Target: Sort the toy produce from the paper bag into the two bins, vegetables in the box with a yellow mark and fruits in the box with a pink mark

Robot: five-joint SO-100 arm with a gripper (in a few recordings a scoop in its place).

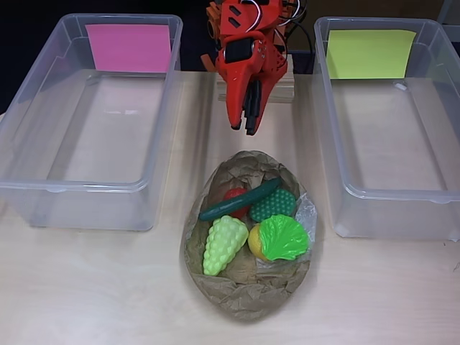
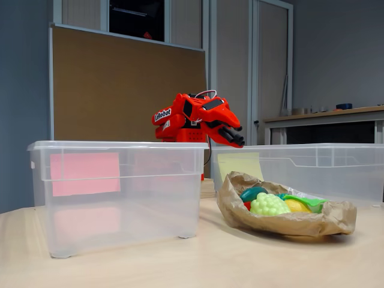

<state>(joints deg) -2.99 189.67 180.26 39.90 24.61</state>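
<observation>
A crumpled brown paper bag (image 1: 248, 298) (image 2: 282, 222) lies open on the table between two clear bins. In it I see light green grapes (image 1: 223, 243) (image 2: 269, 205), a dark green cucumber (image 1: 239, 200), a bumpy green piece (image 1: 273, 205), a leafy lettuce (image 1: 284, 238) (image 2: 303, 201), a yellow piece (image 1: 254, 241) (image 2: 296, 206) and a red piece (image 1: 235, 195) half hidden under the cucumber. The pink-marked bin (image 1: 90, 187) (image 2: 120, 192) and the yellow-marked bin (image 1: 388, 194) (image 2: 312, 165) hold nothing. My red gripper (image 1: 244, 128) (image 2: 239, 141) hangs partly open above the table behind the bag, holding nothing.
The arm's base stands on a wooden block (image 1: 277, 90) at the table's back edge between the bins. Bare tabletop (image 1: 86, 287) stretches in front of the bins and around the bag. A brown board (image 2: 120, 90) stands behind the table.
</observation>
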